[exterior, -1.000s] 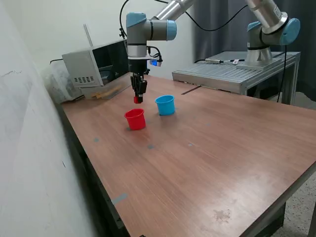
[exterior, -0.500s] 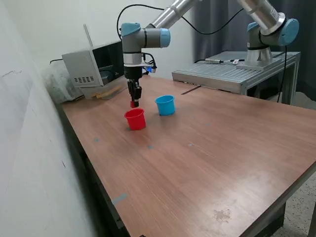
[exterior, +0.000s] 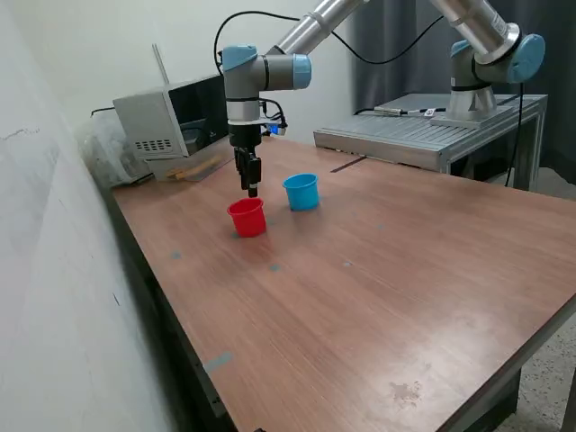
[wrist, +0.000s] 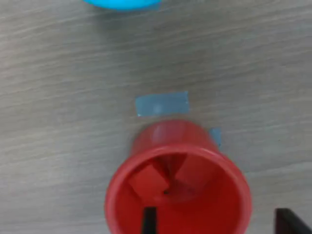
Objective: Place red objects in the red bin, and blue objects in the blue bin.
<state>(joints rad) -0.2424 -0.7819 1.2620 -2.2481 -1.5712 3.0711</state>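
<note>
The red cup [exterior: 247,217] stands on the wooden table [exterior: 378,270], with the light blue cup [exterior: 301,191] just to the exterior view's right of it. My gripper [exterior: 252,187] hangs straight above the red cup, open and empty. In the wrist view the red cup [wrist: 178,146] lies right under my gripper [wrist: 218,217], and two red cubes [wrist: 148,180] [wrist: 195,170] rest on its bottom. Only the rim of the blue cup [wrist: 119,4] shows there. No dark blue cubes are in view.
A grey box-shaped appliance [exterior: 171,117] stands at the table's back, at the exterior view's left. A metal bench [exterior: 423,135] with a second arm [exterior: 490,54] is behind the table. Blue tape patches [wrist: 162,103] mark the tabletop by the red cup.
My gripper carried a red cube over to above the red cup and let it go. The cube is no longer between the fingers and lies in the cup.
</note>
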